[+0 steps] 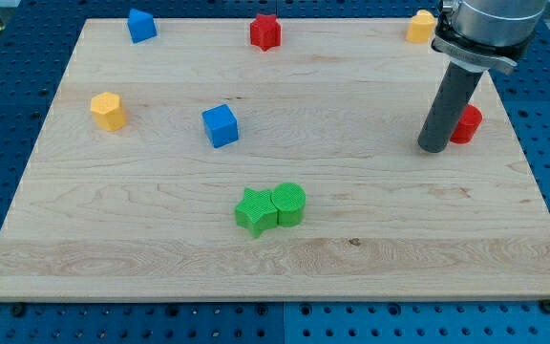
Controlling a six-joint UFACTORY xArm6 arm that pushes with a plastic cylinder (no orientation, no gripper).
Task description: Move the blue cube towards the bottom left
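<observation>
The blue cube point(221, 125) sits on the wooden board point(141, 248), left of the middle. My tip point(433, 148) is down on the board at the view's right, far to the right of the blue cube. It stands just left of a red cylinder point(466, 124), touching or nearly touching it. The rod partly hides that red block.
A second blue block point(141, 25) lies at the top left. A red star point(265, 32) is at the top middle. A yellow block point(421, 26) is at the top right. A yellow hexagon block point(108, 111) is at the left. A green star point(254, 210) touches a green cylinder point(290, 203) at the bottom middle.
</observation>
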